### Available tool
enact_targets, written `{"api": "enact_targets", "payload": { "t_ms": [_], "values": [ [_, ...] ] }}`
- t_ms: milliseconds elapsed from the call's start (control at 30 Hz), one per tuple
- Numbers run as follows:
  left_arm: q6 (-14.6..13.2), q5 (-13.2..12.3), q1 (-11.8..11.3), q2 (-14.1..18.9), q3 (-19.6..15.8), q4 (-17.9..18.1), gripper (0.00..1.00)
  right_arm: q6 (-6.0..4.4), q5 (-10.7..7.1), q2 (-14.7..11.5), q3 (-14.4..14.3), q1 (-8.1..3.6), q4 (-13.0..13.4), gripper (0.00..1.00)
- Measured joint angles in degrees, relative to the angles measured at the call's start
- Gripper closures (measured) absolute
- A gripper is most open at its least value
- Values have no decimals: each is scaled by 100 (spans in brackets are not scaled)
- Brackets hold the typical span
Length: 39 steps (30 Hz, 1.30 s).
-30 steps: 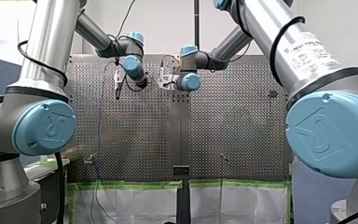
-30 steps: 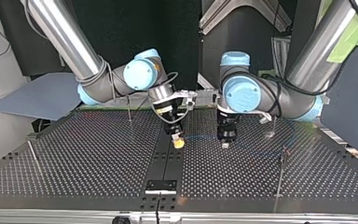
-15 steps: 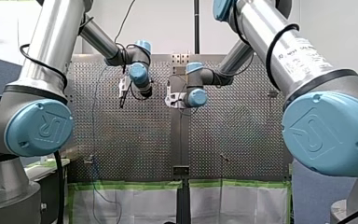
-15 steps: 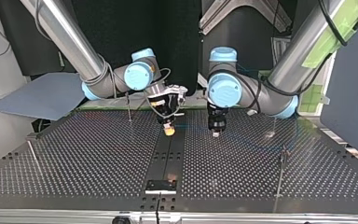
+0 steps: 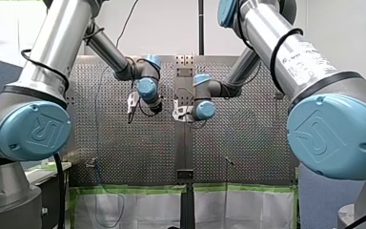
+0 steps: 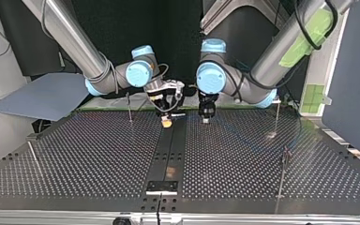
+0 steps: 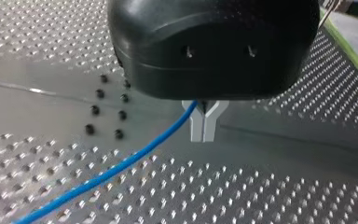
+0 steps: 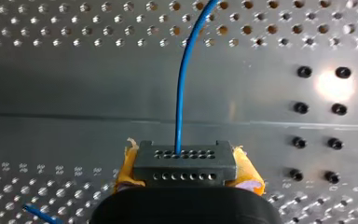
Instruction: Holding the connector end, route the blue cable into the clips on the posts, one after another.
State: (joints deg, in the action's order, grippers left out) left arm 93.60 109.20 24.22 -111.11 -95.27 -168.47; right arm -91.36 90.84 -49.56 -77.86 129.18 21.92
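Right gripper (image 8: 185,173): clenched on the connector (image 8: 184,161), with its yellow pads (image 8: 251,178) pressed against either side of the black block.
Left gripper (image 7: 203,135): its white fingers (image 7: 197,128) were drawn together around the blue cable (image 7: 121,163). In the top view it hung just beside the right gripper, above the desk (image 7: 270,186).
Blue cable: it left the connector's face and ran straight ahead of the right gripper. It passed between the left gripper's fingers and trailed away from them low over the perforated desk.
Posts: one thin post (image 6: 129,107) stood to the outer side of the right gripper, and another (image 6: 277,112) stood well apart from the left gripper on its outer side. Their clips were too small to read closely.
Done: the connector end was secured, and a second grip was set on the cable a short way along from it.
Left: the cable already ran through the clip of one post — the other posts remained to be threaded, one after another.
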Motion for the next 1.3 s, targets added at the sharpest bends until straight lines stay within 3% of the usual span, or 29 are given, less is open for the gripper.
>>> {"api": "enact_targets", "payload": {
  "t_ms": [333,600,967,1300],
  "values": [
    [3,232,198,-404,-38,254,100,72,16,9,-312,-51,175,100],
    [115,305,371,-792,-41,599,100,62,18,14,-757,-158,618,100],
    [103,494,497,-848,-377,1133,100,-33,27,28,-1352,-348,1212,100],
    [-85,595,708,-1202,-532,1750,100,-26,92,450,-1843,-520,1766,100]
  ]
}}
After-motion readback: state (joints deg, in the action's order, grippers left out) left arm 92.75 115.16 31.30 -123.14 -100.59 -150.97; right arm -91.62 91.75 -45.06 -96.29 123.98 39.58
